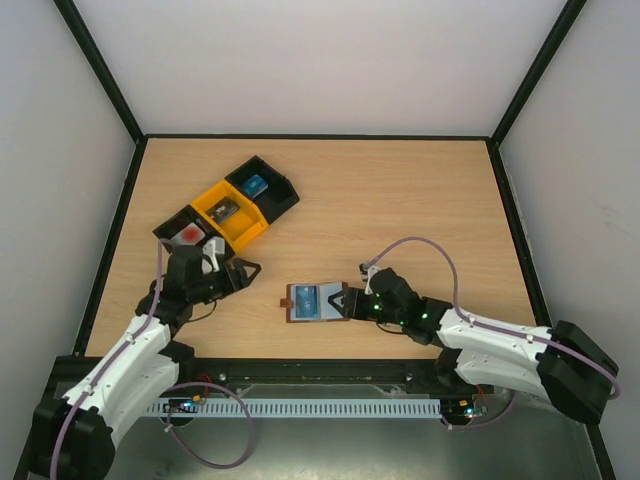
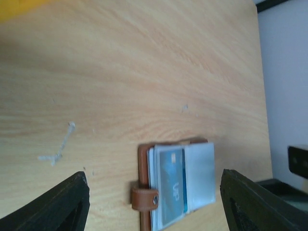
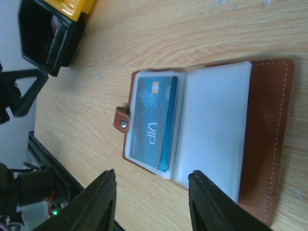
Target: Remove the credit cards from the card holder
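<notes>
In the left wrist view the card holder (image 2: pixel 175 185) runs off the edge at 6 o'clock. The yellow tray (image 2: pixel 19 7) is just a blurry bit at 11 o'clock. From above, the blue card (image 1: pixel 254 184) at 11 o'clock is too tiny to read (only a spot).

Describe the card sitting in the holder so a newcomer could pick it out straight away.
On the wooden table, near the middle of its front edge, the brown card holder lies open. In its strap-side clear pocket sits a blue card with pale lettering. The pocket beside it is blank, and this card is sleeved, not loose in the trays.
</notes>
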{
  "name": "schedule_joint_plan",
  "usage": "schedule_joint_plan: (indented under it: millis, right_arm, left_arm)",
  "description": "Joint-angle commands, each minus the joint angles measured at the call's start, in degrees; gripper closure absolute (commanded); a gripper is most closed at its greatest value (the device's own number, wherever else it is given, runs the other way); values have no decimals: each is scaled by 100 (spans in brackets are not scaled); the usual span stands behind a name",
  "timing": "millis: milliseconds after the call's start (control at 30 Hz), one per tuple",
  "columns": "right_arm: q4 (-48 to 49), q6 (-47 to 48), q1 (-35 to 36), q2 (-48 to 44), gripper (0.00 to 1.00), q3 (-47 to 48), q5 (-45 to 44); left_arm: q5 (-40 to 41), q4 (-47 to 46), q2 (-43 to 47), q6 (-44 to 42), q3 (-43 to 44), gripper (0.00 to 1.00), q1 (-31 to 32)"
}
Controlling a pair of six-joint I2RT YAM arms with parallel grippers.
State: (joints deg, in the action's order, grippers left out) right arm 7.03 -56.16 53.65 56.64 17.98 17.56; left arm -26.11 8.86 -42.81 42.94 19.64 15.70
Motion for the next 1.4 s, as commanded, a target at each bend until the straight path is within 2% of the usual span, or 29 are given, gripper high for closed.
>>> schedule_joint_plan:
  millis: [0, 133, 267, 567, 833, 1133, 1367]
  right_arm:
    - [709, -247, 32, 430, 64, 93, 114]
    - [995, -354, 27, 945, 73, 204, 302]
    - [1345, -455, 27, 1500, 78, 286, 538]
    - [1566, -430, 26, 2258, 79, 448, 524]
    - [1851, -521, 58, 2678, 80, 401, 690]
    - [2199, -596, 92, 2985, 83, 279, 902]
    - [2310, -598, 92, 3133, 83, 302, 970]
  left_arm:
    - [-397, -503, 186, 467, -299, 25, 284]
    - [-224, -540, 176, 569, -372, 26, 508]
    - [-199, -975, 186, 885, -641, 30, 745]
    - [-56, -1756, -141, 1233, -972, 30, 1207]
    - [-202, -2445, -899, 1224, -937, 34, 1501]
    - [97, -2925, -1640, 1312, -770, 38, 1925]
    - [234, -3159, -1980, 1331, -773, 56, 2078]
